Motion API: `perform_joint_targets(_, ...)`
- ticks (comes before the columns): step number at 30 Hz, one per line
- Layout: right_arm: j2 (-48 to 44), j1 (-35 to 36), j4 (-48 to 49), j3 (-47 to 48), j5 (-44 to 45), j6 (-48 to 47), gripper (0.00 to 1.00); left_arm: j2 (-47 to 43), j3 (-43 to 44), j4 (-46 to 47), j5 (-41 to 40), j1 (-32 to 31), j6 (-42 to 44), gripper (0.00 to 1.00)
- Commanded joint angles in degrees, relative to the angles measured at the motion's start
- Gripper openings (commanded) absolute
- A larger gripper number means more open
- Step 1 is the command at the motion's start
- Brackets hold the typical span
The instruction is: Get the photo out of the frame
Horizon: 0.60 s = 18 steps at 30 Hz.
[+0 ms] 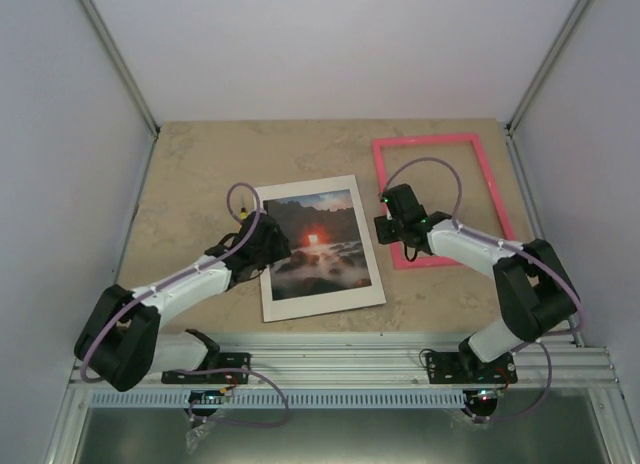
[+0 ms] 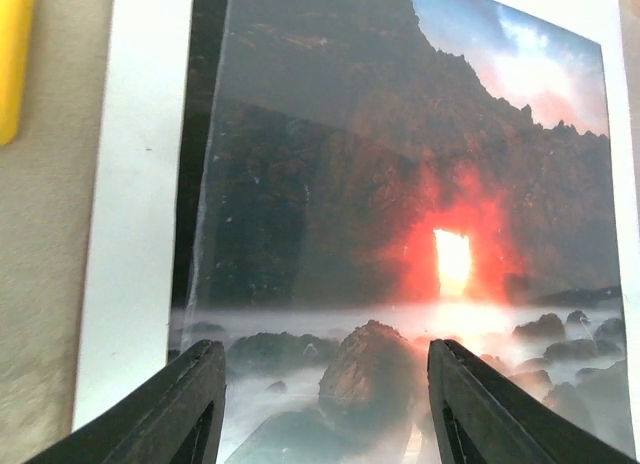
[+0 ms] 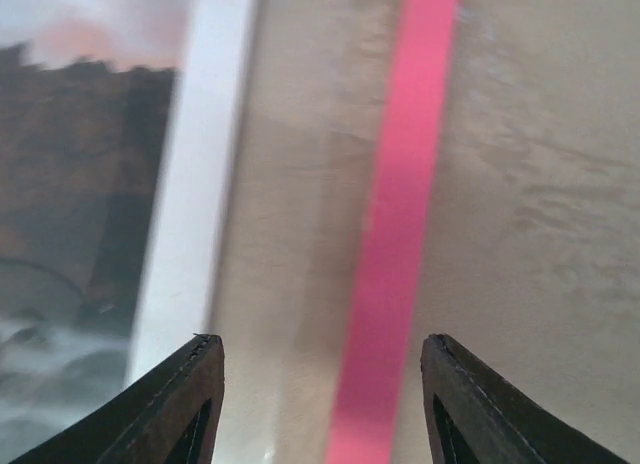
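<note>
Lying flat on the table (image 1: 200, 164), left of centre: photo (image 1: 318, 242), print side up within white mat (image 2: 130, 234), fully out of frame (image 1: 428, 140).
Resting well apart to the right: frame, empty, bare tabletop showing through its opening.
Photo and frame still apart; both grippers already empty.

Left gripper (image 2: 325, 349): jaws well parted, low over the print's misty lower part, gripping nothing.
Right gripper (image 3: 320, 342): jaws likewise parted, gripping nothing, poised over one long rail of the frame. Pink strip visible below between the fingers, mat edge beside it and not touching.

Possibly a clear sheet over the print, slightly offset from the mat window; glare too soft to be sure.

Handling note: raise both grippers straight up before swinging back. Keep fingertips off the glossy surface and off the light frame. Avoid nudging either piece toward the other, so the gap between them stays plain to see.
</note>
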Motion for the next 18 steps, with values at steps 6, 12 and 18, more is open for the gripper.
perform_joint_targets(6, -6.4, 15.2, -1.5, -5.2, -3.4, -4.2, 0.74, -8.3, -5.1, -9.0, -1.7, 2.2, -3.3, 0.64)
perform_joint_targets(12, -6.2, 26.6, -2.1, -6.2, -3.8, -5.1, 0.87, -13.9, -8.3, -11.4, -0.9, 3.3, -4.3, 0.67)
perform_joint_targets(18, -4.0, 35.1, -3.1, -5.1, -2.8, -7.4, 0.98, -13.4, -10.1, -9.4, 0.1, 3.3, -4.5, 0.67)
